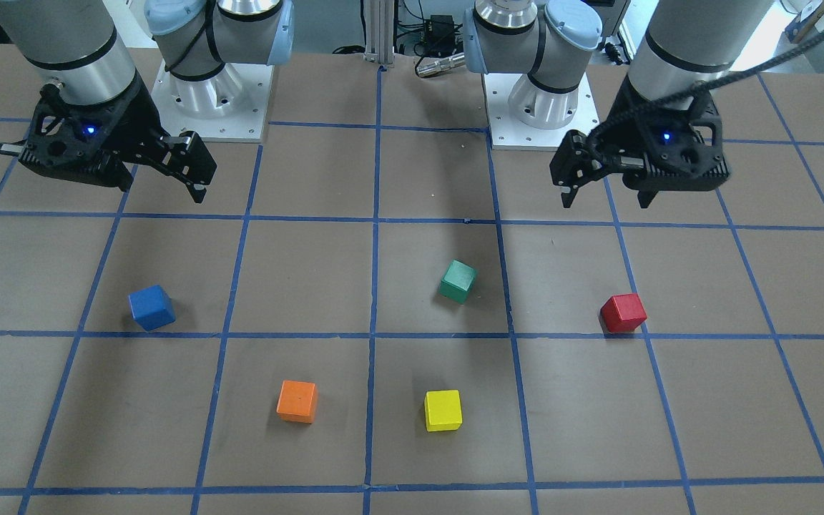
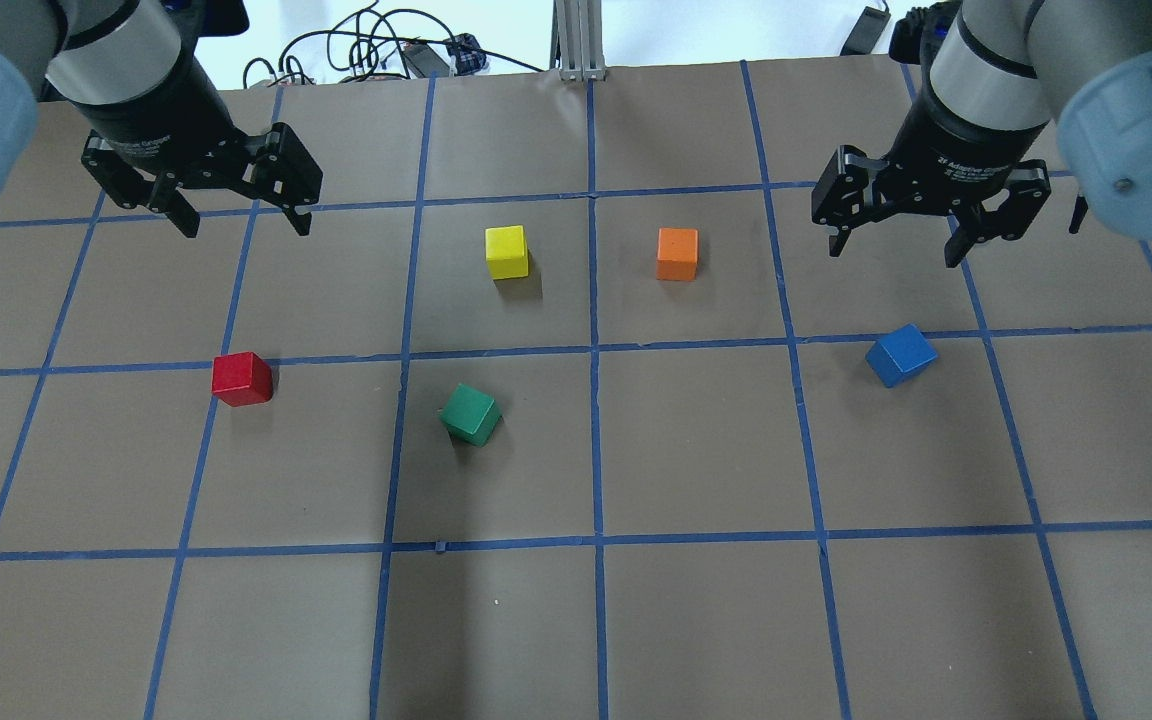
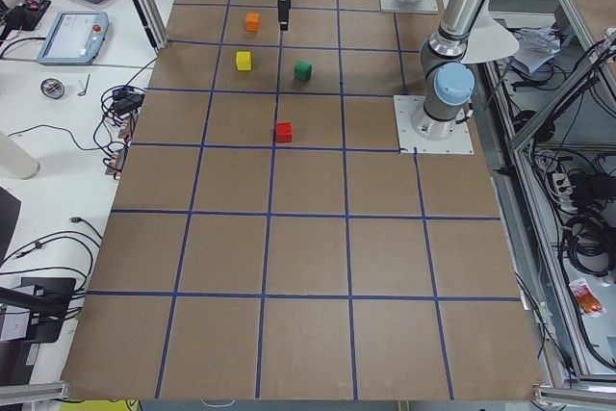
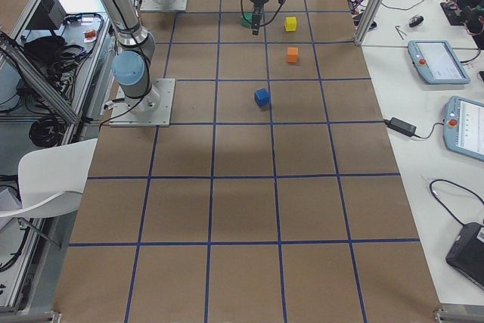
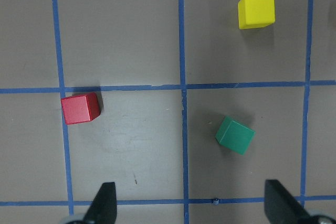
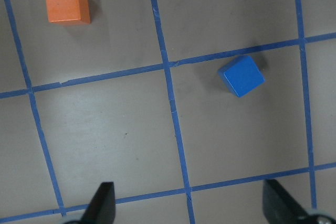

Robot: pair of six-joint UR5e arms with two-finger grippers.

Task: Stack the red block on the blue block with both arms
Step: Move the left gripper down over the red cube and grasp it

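Two grippers we count, the left gripper (image 2: 247, 228) and the right gripper (image 2: 894, 255). Each has its fingers spread wide, holding nothing and touching nothing. Both hang above the table (image 2: 696, 450), one over each far corner region in the overhead view.

We see one table, covered in brown paper and ruled into squares by blue tape (image 2: 595, 450). On a white bench along the operators' side lie two handheld control screens (image 4: 431, 62) among loose cables.

We count five cubes of equal size, one of each colour, all lying singly on the paper. The red block (image 2: 242, 378) sits on the left arm's side, tucked into the corner where two tape lines cross, lower than the left gripper and apart from it. The blue block (image 2: 901, 355) sits on the right arm's side, turned askew to the grid, just inside a tape line and clear of the right gripper. They are well apart. Between them lie a green cube (image 2: 471, 414), also askew, and farther off a yellow cube (image 2: 507, 252) and an orange cube (image 2: 677, 254).
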